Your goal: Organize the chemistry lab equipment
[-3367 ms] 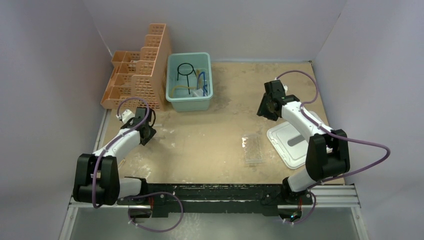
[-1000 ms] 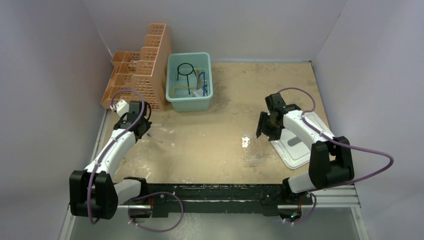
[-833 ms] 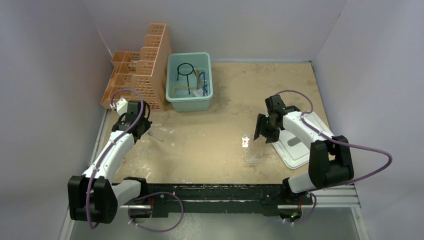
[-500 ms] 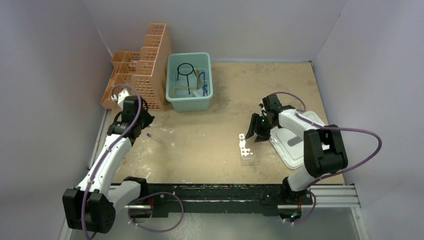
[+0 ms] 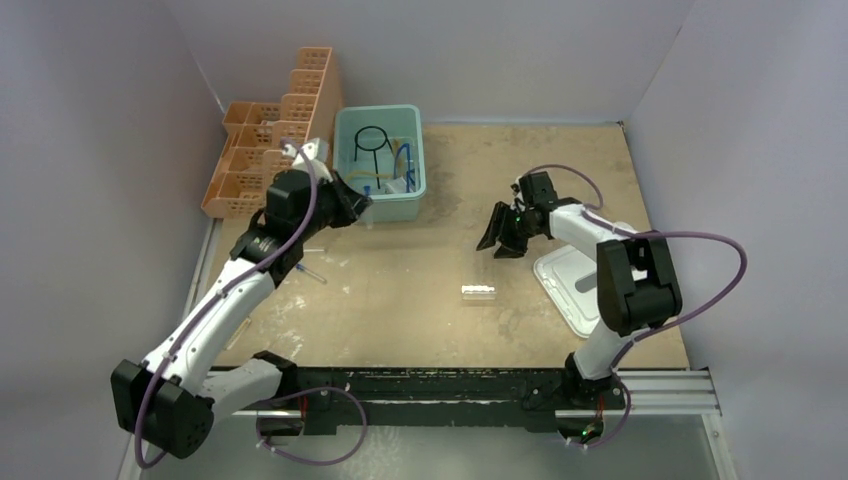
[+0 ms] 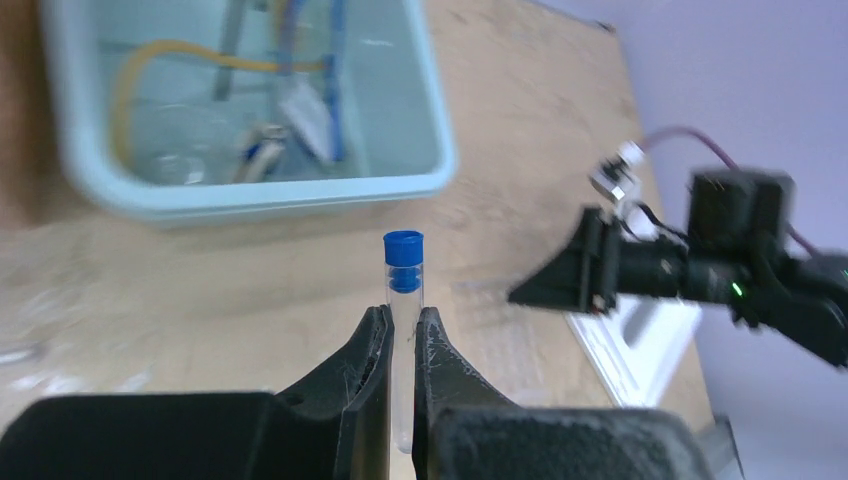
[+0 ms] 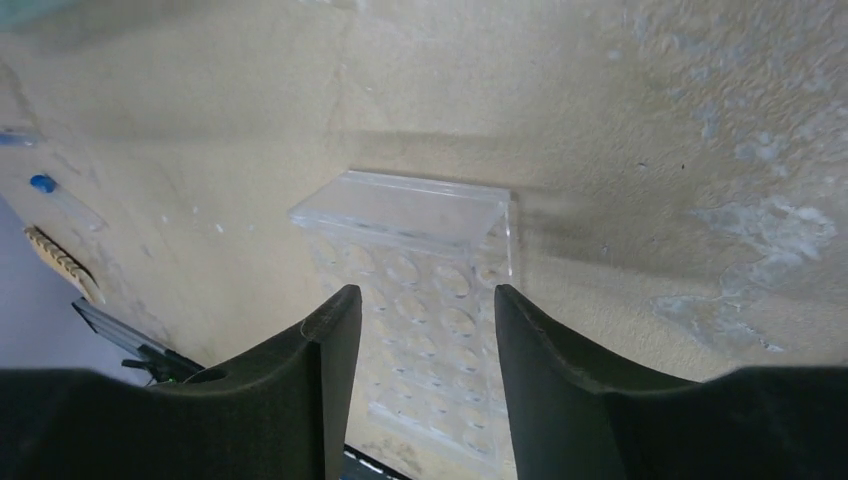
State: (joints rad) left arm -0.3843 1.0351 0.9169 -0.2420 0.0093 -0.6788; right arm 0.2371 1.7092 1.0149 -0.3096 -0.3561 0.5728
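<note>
My left gripper (image 5: 352, 205) hangs raised just in front of the teal bin (image 5: 340, 200). In the left wrist view it (image 6: 401, 322) is shut on a clear tube (image 6: 404, 300) whose blue cap (image 6: 403, 247) points away from me. The clear tube rack (image 5: 478, 291) sits mid-table, showing as a narrow strip. My right gripper (image 5: 498, 243) hovers beyond it, open and empty. In the right wrist view the rack (image 7: 410, 215) lies past the spread fingers (image 7: 425, 300), not between them. A second blue-capped tube (image 5: 310, 272) lies on the table at left.
The teal bin (image 6: 250, 195) holds a black wire ring (image 5: 372, 138), an amber hose (image 6: 190, 62) and blue-framed goggles (image 5: 408, 165). An orange lattice rack (image 5: 275, 150) stands left of it. A white tray (image 5: 570, 290) lies under the right arm.
My left arm rose and swung toward the bin with the tube. The rack shifted left and turned over; my right gripper drew back from it and widened a little.
</note>
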